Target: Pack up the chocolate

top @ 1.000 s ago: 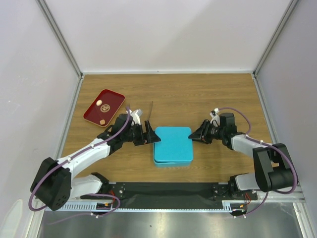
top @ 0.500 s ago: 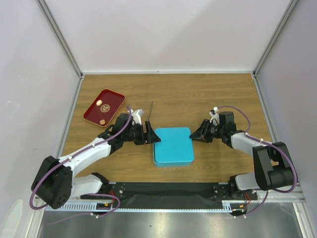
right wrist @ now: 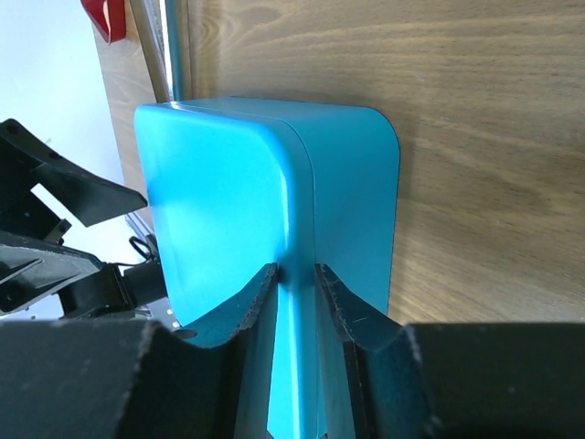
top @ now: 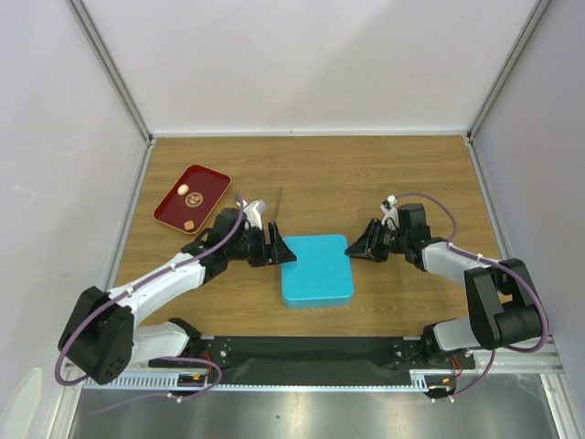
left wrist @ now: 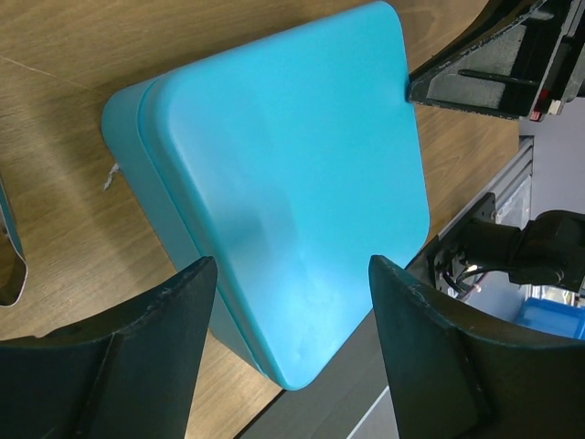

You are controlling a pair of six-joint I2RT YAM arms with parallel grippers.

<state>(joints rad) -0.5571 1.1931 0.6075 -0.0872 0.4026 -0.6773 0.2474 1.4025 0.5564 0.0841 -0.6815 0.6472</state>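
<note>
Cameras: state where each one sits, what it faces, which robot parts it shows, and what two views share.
Top external: above and behind the arms, looking down on table, box and tray; left gripper and right gripper show.
Left wrist: faces right over the box lid; own open fingers show.
Right wrist: faces left along the box; own fingers are at its edge.
Shared: both wrist views show the box and the opposite gripper.
</note>
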